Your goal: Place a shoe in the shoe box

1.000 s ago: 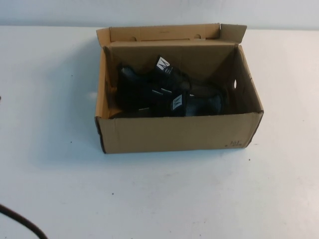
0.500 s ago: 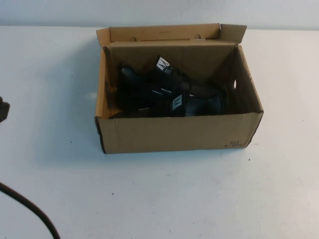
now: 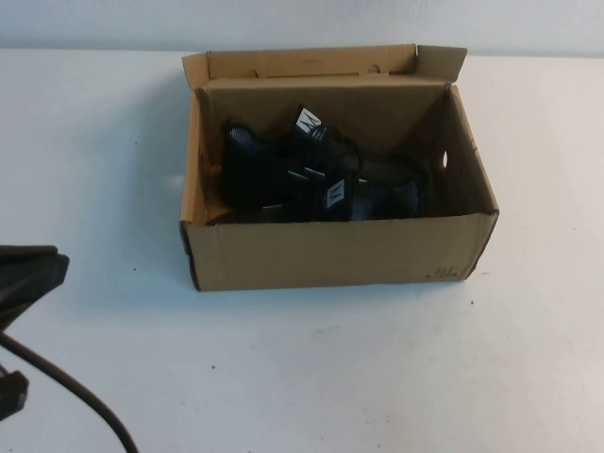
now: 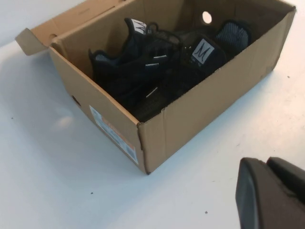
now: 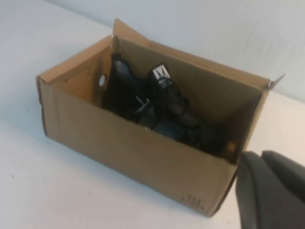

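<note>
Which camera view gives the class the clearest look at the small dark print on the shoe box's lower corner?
The right wrist view: the shoe box faces it closely, print readable as marks. The high view shows it smaller; the left wrist view shows another corner, with a label. Left gripper and right gripper hang shut, clear of the box.

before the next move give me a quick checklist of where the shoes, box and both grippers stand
1. Black sneakers inside the cardboard shoe box: ok, two white tongue labels show in the box.
2. Flap lid open: ok, it stands up at the far side.
3. Box sitting flat on the white table: ok.
4. Left gripper clear of the box: ok, shut, empty, near the table's left edge.
5. Right gripper clear of the box: ok, shut, empty, off the box's printed corner.
6. Anything poking above the box rim: no, the shoes sit below it.
</note>
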